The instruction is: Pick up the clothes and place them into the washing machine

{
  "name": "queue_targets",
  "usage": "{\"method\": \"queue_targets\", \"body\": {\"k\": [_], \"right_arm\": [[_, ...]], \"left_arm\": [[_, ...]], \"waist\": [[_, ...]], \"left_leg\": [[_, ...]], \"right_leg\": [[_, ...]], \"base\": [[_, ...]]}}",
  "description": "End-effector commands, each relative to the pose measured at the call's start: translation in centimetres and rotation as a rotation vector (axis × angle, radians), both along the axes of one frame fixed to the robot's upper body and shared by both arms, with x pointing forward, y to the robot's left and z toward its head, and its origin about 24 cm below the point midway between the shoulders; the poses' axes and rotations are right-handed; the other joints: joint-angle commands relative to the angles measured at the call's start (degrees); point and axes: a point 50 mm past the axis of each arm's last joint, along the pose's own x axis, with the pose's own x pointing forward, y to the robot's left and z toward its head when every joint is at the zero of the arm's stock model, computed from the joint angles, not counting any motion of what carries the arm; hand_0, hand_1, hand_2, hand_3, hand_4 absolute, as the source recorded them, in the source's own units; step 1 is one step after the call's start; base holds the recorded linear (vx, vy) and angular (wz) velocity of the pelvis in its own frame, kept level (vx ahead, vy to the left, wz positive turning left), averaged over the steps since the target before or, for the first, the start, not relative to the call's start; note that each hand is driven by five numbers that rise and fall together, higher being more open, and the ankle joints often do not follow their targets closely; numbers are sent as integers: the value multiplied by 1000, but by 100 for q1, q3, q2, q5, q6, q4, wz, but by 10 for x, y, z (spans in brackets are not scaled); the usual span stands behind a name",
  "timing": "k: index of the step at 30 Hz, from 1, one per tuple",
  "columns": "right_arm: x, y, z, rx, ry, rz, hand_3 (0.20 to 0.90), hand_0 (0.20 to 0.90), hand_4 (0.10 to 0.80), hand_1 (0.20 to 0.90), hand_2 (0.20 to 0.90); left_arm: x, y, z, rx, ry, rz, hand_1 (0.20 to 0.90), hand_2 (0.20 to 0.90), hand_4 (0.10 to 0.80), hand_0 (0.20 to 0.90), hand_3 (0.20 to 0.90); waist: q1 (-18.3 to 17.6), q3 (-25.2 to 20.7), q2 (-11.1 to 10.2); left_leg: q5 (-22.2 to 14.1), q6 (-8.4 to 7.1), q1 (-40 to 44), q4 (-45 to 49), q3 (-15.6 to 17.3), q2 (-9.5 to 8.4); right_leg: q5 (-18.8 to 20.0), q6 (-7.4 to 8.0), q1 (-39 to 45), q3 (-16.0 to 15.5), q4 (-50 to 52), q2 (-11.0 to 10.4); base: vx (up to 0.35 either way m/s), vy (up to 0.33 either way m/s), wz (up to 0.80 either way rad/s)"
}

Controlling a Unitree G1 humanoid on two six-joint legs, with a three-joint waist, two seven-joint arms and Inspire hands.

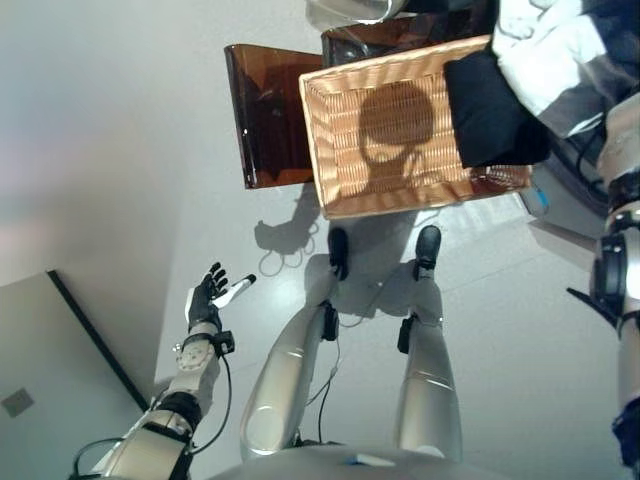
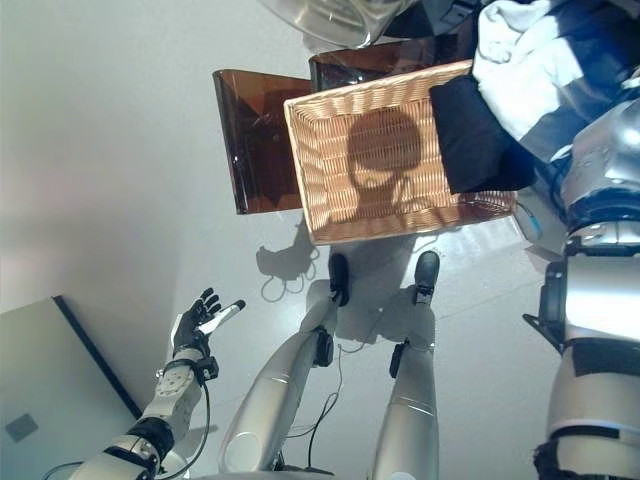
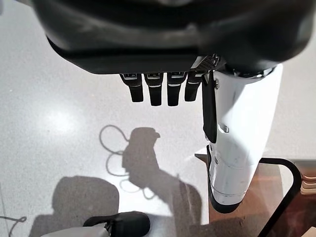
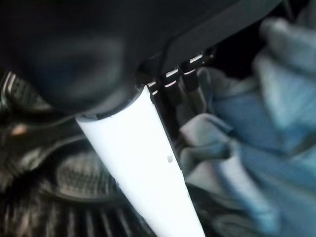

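Pale glossy floor, brown stand beside a wicker basket holding one black garment. Left hand low over floor, fingers spread, empty. Right hand against blue-white clothes by a dark drum; grip unclear.

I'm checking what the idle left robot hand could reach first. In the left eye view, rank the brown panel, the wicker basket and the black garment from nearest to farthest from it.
From the left robot hand, low on the left:
1. Brown panel, upright at the basket's left side.
2. Wicker basket, centre.
3. Black garment, over the basket's right end.
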Motion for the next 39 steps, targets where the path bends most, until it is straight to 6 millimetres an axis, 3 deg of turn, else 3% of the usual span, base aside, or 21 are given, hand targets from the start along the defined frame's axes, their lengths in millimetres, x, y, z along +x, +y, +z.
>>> {"method": "queue_targets", "body": {"k": [1, 12, 27, 33, 39], "right_arm": [[-12, 5, 26, -317, -14, -41, 900, 900, 800, 900, 900], [7, 54, -24, -565, 128, 130, 900, 900, 800, 900, 900], [19, 119, -46, -759, 157, 367, 900, 900, 800, 900, 900], [28, 116, -44, -1178, 402, 79, 900, 900, 800, 900, 900], [29, 87, -29, -1430, 584, -253, 900, 900, 800, 900, 900]], "left_arm": [[-32, 38, -12, 79, 85, 118, 900, 900, 800, 900, 900], [-33, 39, -11, 83, 75, 123, 900, 900, 800, 900, 900], [-31, 38, -12, 85, 80, 123, 900, 900, 800, 900, 900], [-30, 43, -10, 101, 79, 144, 900, 900, 800, 900, 900], [-33, 47, -10, 111, 83, 152, 900, 900, 800, 900, 900]], "waist": [[306, -265, 348], [276, -236, 235], [276, -257, 93], [269, -281, 70], [329, -253, 112]], "left_leg": [[313, -770, 459, -1007, -255, 246], [318, -774, 503, -1007, -230, 224], [306, -773, 574, -1007, -187, 240], [286, -763, 556, -1007, -195, 244], [279, -772, 549, -1007, -240, 244]], "right_leg": [[-625, -98, 248, -225, 346, 449], [-551, -95, 407, -239, 179, 433], [-505, -101, 488, -233, 132, 439], [-507, -108, 477, -246, 118, 441], [-484, -107, 473, -254, 75, 447]], "base": [[-8, 18, -4], [0, 1, 0], [0, 0, 0], [0, 2, -4], [0, 0, 0]]}}
